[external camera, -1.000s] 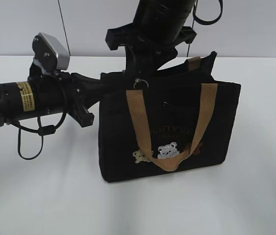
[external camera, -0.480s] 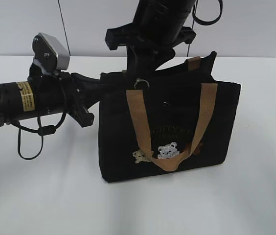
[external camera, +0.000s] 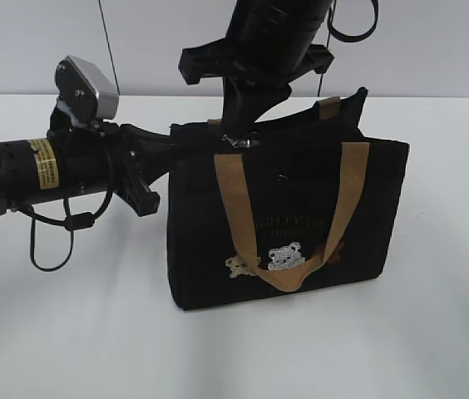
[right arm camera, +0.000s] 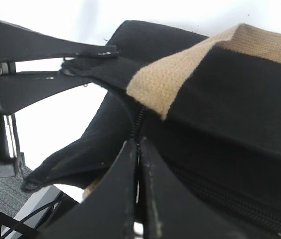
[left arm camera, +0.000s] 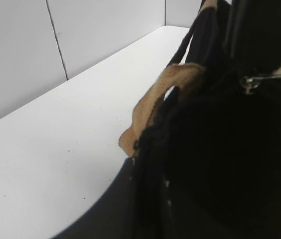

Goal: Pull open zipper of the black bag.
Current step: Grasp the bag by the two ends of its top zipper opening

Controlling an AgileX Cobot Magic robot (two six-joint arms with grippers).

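We see the black bag (external camera: 288,220) upright on the white worktop (external camera: 68,332), open room all round. Right gripper (external camera: 236,137) pressed closed at the zipper (right arm camera: 230,201) end by the top-left corner, seemingly on the pull. Left gripper (right arm camera: 88,62) pinches the corner fabric.

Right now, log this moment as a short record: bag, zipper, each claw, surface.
bag: black bag upright on the white table, tan handles draped down its front
zipper: closed along the visible stretch of the top; silver pull tab at the left end of the top edge
right claw: right claw shut at the zipper pull, reaching down from above
left claw: left claw pinching the bag's left end fabric
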